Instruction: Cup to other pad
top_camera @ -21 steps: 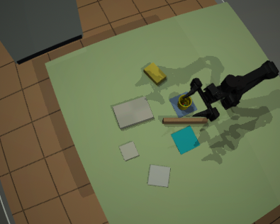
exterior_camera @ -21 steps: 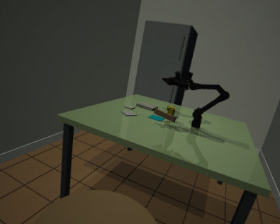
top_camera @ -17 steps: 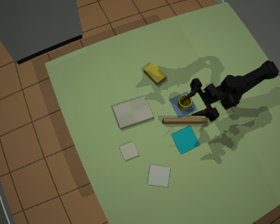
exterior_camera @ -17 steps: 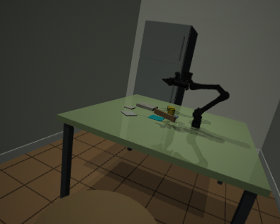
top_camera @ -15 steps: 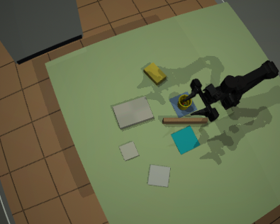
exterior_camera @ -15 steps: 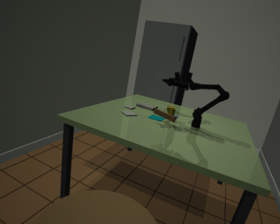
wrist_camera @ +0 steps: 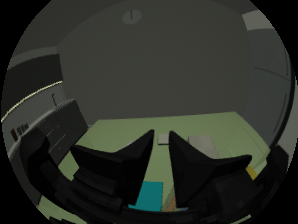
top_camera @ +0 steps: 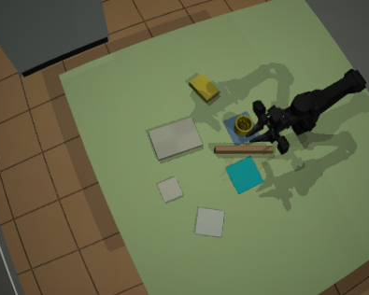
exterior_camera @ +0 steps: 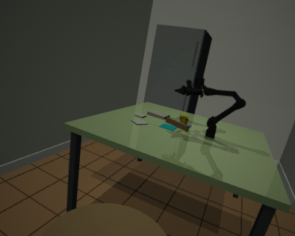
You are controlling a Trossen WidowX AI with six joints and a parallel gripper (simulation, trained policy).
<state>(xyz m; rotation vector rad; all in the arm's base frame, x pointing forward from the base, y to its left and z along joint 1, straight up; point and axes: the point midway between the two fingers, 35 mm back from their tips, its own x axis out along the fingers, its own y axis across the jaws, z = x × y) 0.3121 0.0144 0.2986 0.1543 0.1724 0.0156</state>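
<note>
The yellow cup (top_camera: 237, 127) (exterior_camera: 184, 119) stands upright on the blue pad (top_camera: 230, 125) (exterior_camera: 189, 125). Small coloured marbles (top_camera: 243, 125) show inside it. The teal pad (top_camera: 245, 175) (exterior_camera: 168, 127) (wrist_camera: 152, 195) is bare, across the wooden bar from the cup. My gripper (top_camera: 249, 138) (exterior_camera: 175, 90) (wrist_camera: 161, 133) is high above the table, level and pointing forward. Its fingers are nearly shut, with a narrow gap between the tips and nothing in it. It does not touch the cup, which is hidden in the wrist view.
A wooden bar (top_camera: 244, 149) (exterior_camera: 177, 123) lies between the pads. A large grey block (top_camera: 176, 139) (exterior_camera: 158, 114) (wrist_camera: 202, 144), a small pale tile (top_camera: 170, 189) (exterior_camera: 140, 116), a white tile (top_camera: 209, 221) (exterior_camera: 139, 122) and a yellow block (top_camera: 203, 88) (wrist_camera: 251, 173) also lie on the table.
</note>
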